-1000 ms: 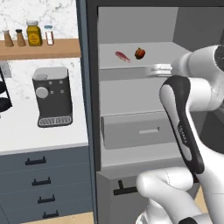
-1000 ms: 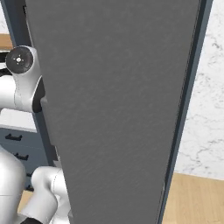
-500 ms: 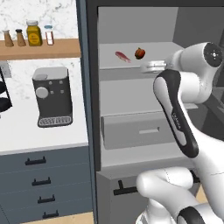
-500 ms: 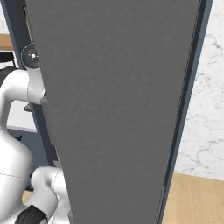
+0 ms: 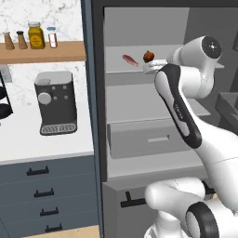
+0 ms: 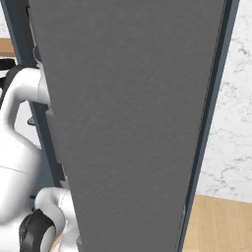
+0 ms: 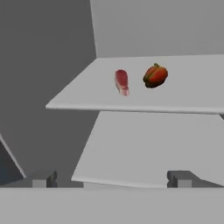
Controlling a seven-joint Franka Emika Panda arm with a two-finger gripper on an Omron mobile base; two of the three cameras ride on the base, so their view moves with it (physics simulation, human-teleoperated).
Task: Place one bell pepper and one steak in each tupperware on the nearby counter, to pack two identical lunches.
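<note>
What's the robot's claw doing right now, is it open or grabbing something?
Gripper: open and empty, facing the fridge shelf where a steak and a bell pepper lie, not touching either.

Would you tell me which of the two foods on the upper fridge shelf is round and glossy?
The bell pepper, red with a dark stem; the steak beside it lies flat and pink.

I log: bell pepper [image 7: 155,75] glossy red, dark stem; steak [image 7: 121,82] pink-red, pale streaks; shelf [image 7: 183,96] pale grey; worktop [image 5: 28,144] white.
</note>
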